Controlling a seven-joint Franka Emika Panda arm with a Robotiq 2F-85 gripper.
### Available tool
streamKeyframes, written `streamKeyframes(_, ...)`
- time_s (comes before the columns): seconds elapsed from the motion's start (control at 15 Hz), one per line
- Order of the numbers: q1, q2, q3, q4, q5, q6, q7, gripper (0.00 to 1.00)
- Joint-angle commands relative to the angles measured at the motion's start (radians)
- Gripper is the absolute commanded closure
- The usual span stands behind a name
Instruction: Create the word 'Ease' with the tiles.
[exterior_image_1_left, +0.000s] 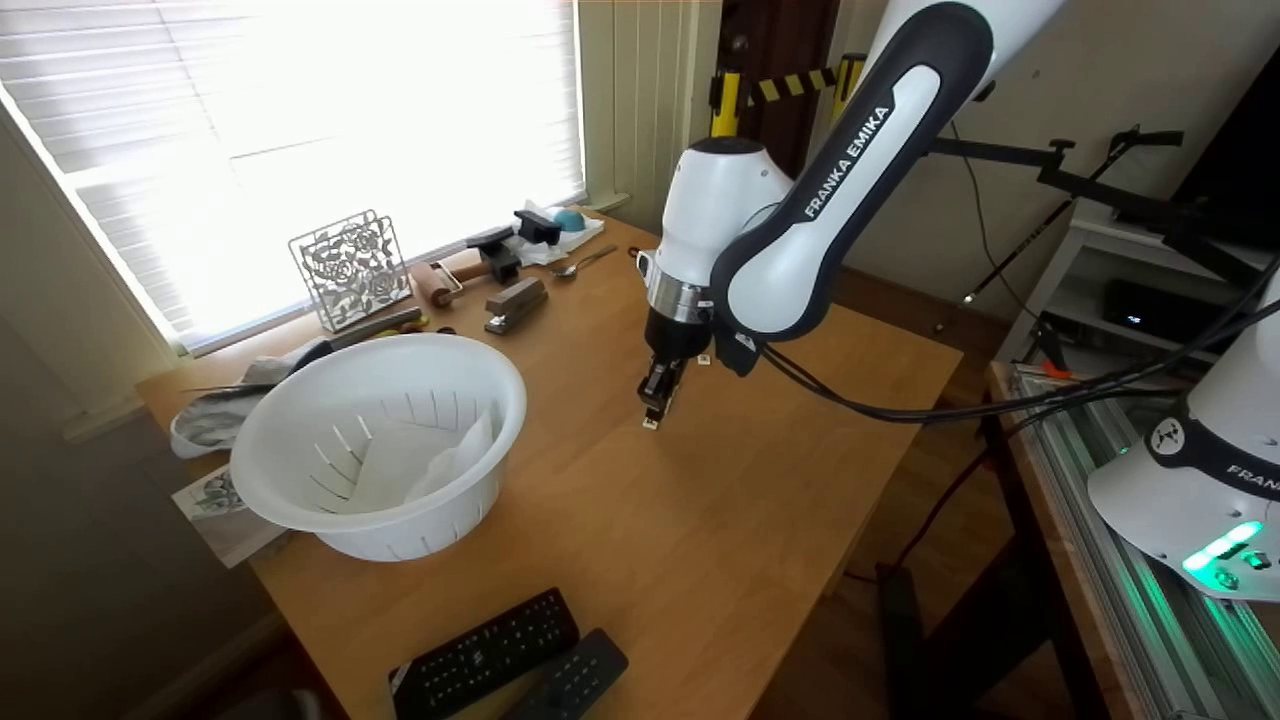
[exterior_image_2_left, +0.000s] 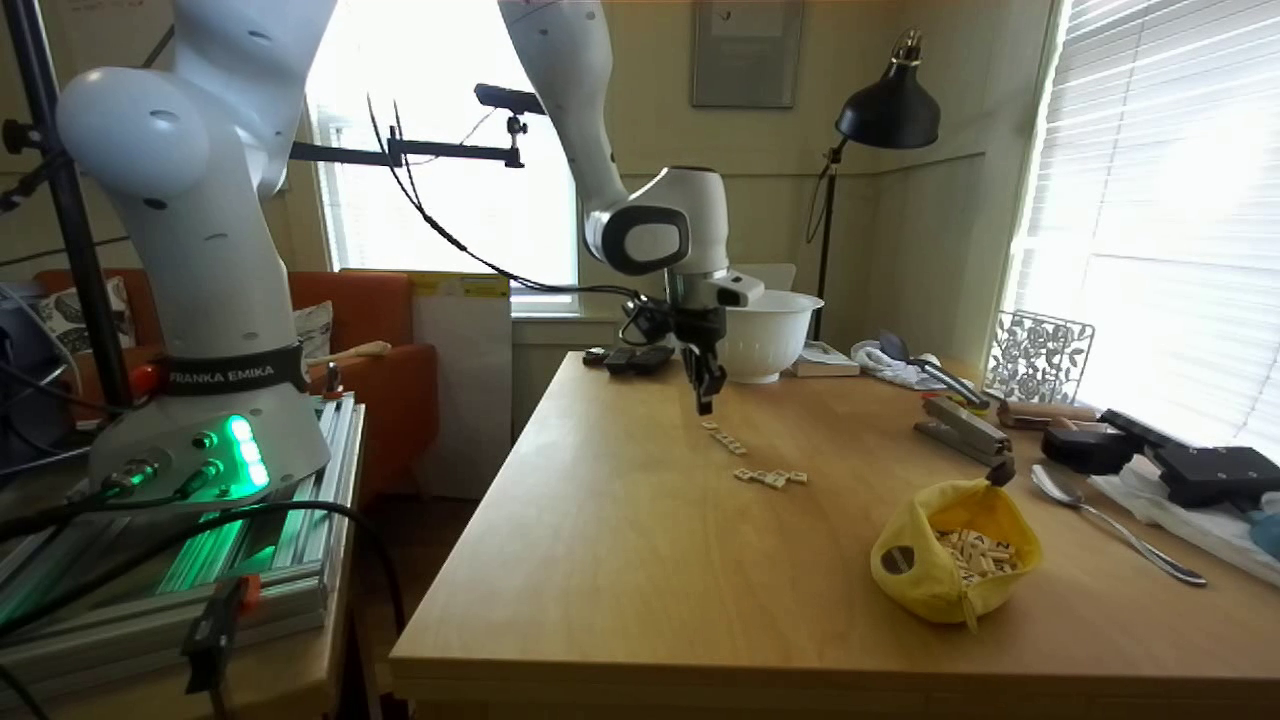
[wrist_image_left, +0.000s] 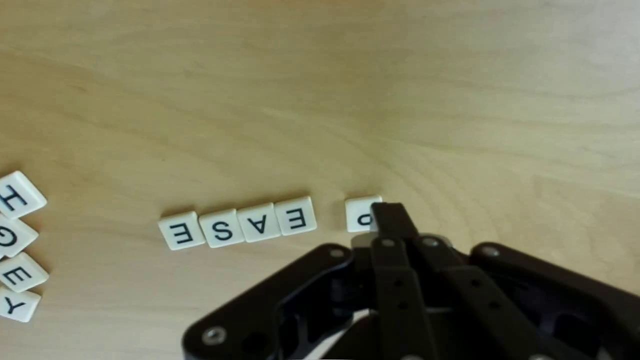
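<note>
Pointing down at a wooden table (exterior_image_2_left: 600, 560), gripper (wrist_image_left: 395, 220) pressed together, tiles (wrist_image_left: 257, 223) spelling EASE, bright blinds (exterior_image_2_left: 1150, 200), black lamp (exterior_image_2_left: 888, 110)

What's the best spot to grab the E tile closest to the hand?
Likely from straight above, pinching the E tile across its upper and lower edges in the wrist view: it lies flat with both edges free, while the A tile crowds its left side.

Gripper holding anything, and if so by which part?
Nothing held: the gripper is shut with nothing between its jaws. The tile partly hidden behind it lies on the table; whether the two touch, I can't tell.
</note>
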Motion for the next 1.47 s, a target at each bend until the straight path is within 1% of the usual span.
streamKeyframes(0.0, -0.022, 0.032, 0.021, 0.016, 0.024, 0.037, -0.046, 1.00)
streamKeyframes(0.27, -0.039, 0.057, 0.034, 0.024, 0.026, 0.082, -0.054, 1.00)
streamKeyframes(0.4, -0.049, 0.067, 0.040, 0.027, 0.024, 0.085, -0.057, 1.00)
streamKeyframes(0.8, -0.066, 0.059, 0.046, 0.018, 0.006, 0.030, -0.096, 1.00)
streamKeyframes(0.93, -0.067, 0.043, 0.043, 0.007, -0.007, -0.001, -0.128, 1.00)
streamKeyframes(1.07, -0.072, 0.018, 0.038, -0.010, -0.022, -0.060, -0.178, 1.00)
streamKeyframes(1.4, -0.041, -0.030, -0.033, -0.034, -0.087, -0.218, -0.248, 1.00)
